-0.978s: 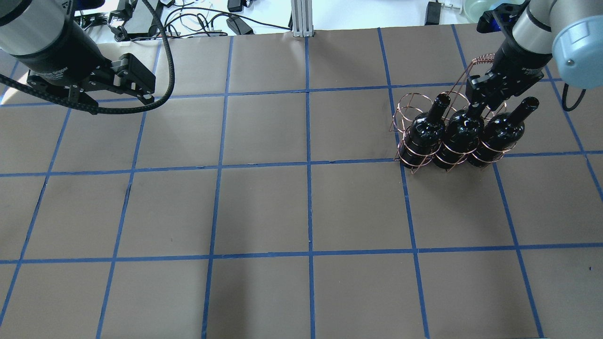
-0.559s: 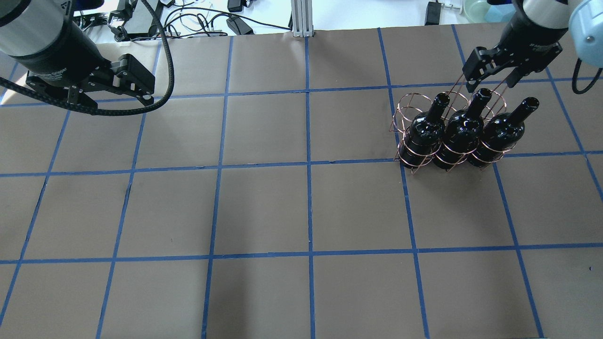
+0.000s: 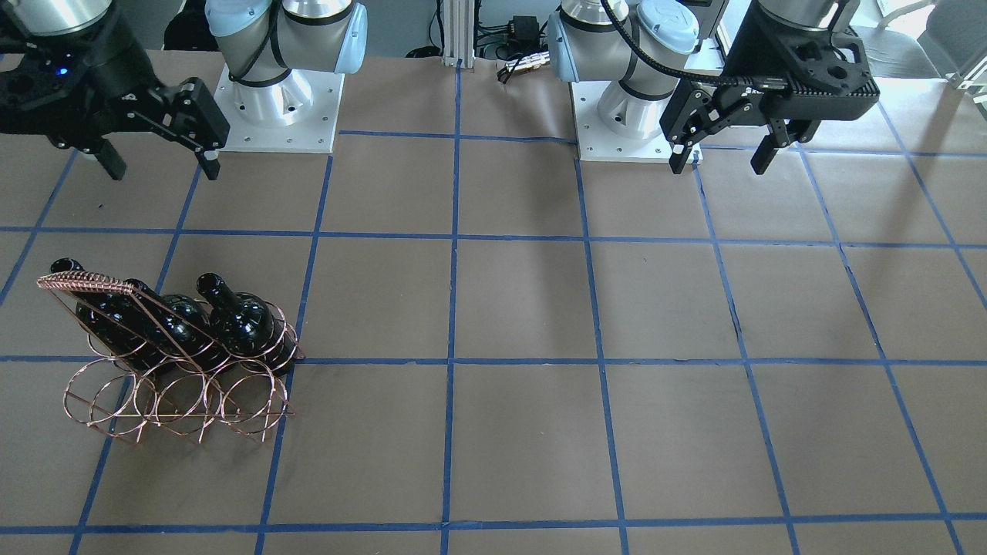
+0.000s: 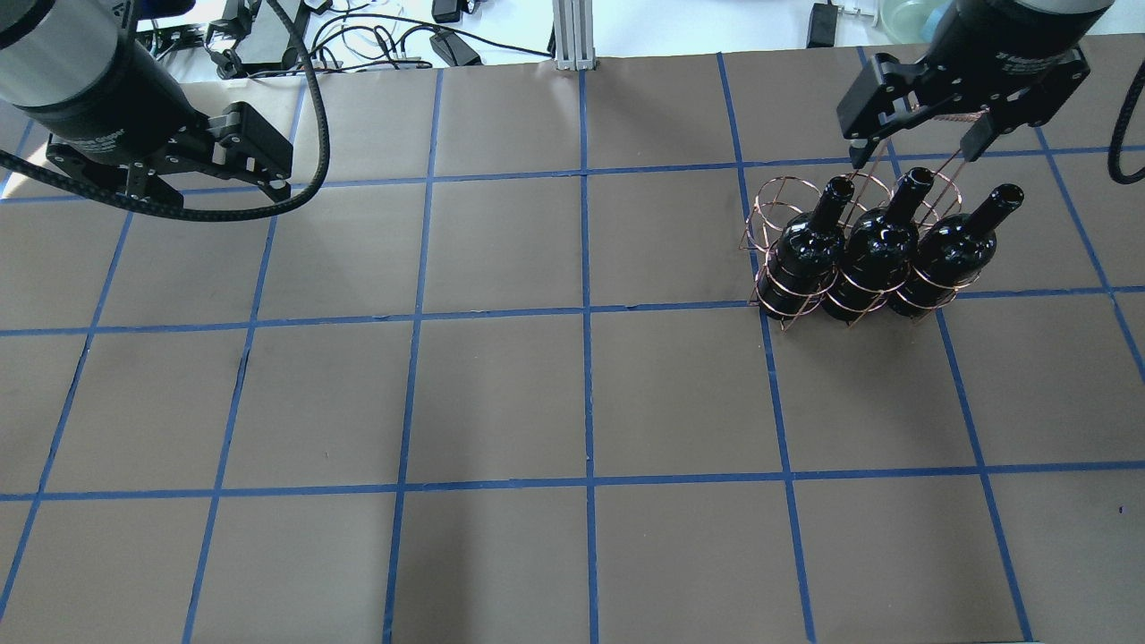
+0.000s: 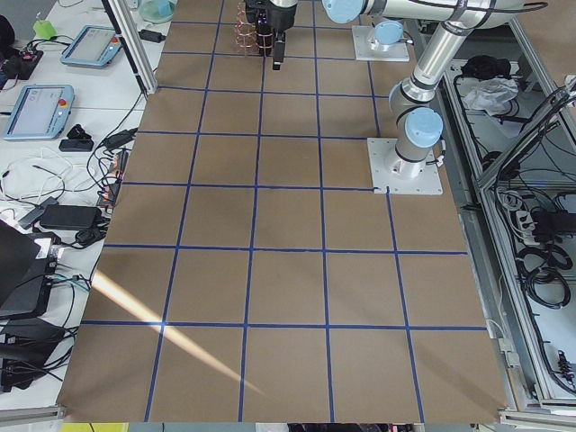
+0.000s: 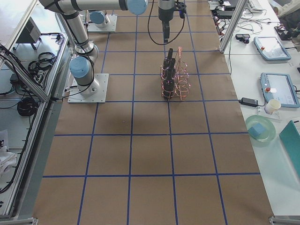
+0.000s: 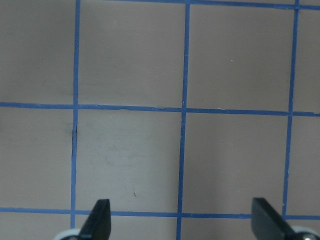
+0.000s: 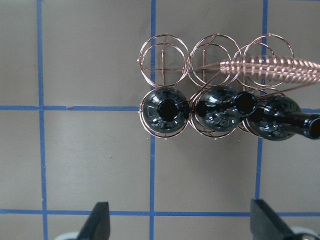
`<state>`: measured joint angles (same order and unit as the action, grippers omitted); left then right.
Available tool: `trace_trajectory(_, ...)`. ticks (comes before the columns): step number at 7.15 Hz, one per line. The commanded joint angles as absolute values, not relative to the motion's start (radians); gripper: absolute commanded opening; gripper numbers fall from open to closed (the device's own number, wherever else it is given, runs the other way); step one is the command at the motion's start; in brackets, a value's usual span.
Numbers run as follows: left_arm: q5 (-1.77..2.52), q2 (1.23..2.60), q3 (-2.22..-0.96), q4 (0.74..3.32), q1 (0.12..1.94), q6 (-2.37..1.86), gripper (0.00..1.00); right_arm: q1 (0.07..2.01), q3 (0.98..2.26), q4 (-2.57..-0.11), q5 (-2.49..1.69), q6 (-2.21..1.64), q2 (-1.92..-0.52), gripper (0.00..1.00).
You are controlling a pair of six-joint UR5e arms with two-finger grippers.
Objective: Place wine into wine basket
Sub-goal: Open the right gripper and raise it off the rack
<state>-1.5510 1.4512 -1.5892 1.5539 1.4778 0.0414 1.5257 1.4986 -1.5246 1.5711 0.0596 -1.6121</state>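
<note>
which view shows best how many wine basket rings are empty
The right wrist-mounted view: it looks down into the wine basket, so three empty rings and three bottles filling the other row separate. Overhead and front-facing see it slanted, rings overlapping. Exterior right shows it small, exterior left a sliver, left wrist nothing.

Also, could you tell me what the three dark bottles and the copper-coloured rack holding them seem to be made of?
The three glossy near-black bottles look like dark glass: bright highlights sit on their smooth rounded shoulders. The copper-coloured open rack of rings seems to be thin metal wire with a shiny rose-gold finish.
</note>
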Motion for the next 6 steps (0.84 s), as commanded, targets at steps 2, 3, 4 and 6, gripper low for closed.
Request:
trace_trajectory(2, -1.555, 1.448, -1.588, 1.557, 1.476, 0.041, 1.0, 1.598, 1.496, -1.517, 1.588, -0.026, -1.612, 1.0)
trace_trajectory(3, -1.557, 1.445, -1.588, 1.559, 1.473, 0.041, 1.0, 1.598, 1.497, -1.517, 1.589, -0.025, -1.612, 1.0)
trace_trajectory(4, -1.555, 1.443, -1.588, 1.56, 1.473, 0.041, 1.0, 1.597, 1.497, -1.517, 1.591, -0.017, -1.611, 1.0)
trace_trajectory(6, -1.554, 1.445, -1.589, 1.559, 1.476, 0.04, 1.0, 1.594, 1.508, -1.514, 1.629, -0.015, -1.612, 1.0)
